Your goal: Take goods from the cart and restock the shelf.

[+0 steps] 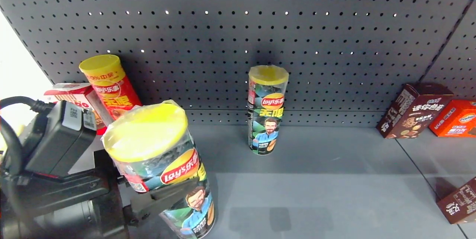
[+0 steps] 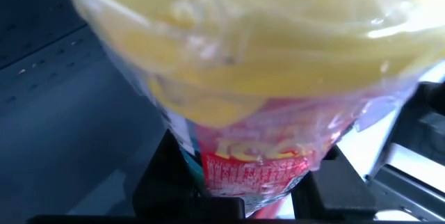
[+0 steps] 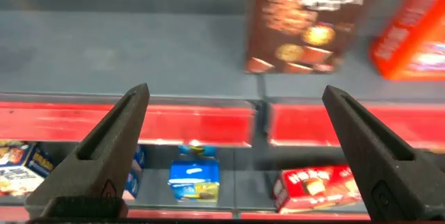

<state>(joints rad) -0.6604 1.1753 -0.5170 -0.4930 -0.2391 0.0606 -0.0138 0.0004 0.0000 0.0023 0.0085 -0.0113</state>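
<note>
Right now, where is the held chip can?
Head view, lower left: the chip can is clamped in the left gripper, in front of the red can and left of the matching can.

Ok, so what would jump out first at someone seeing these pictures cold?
The yellow-lidded chip can gripped in the left claw, at the front left of the shelf, dominates. Next comes its twin can, standing upright alone before the pegboard, then the red can at the back left.
</note>
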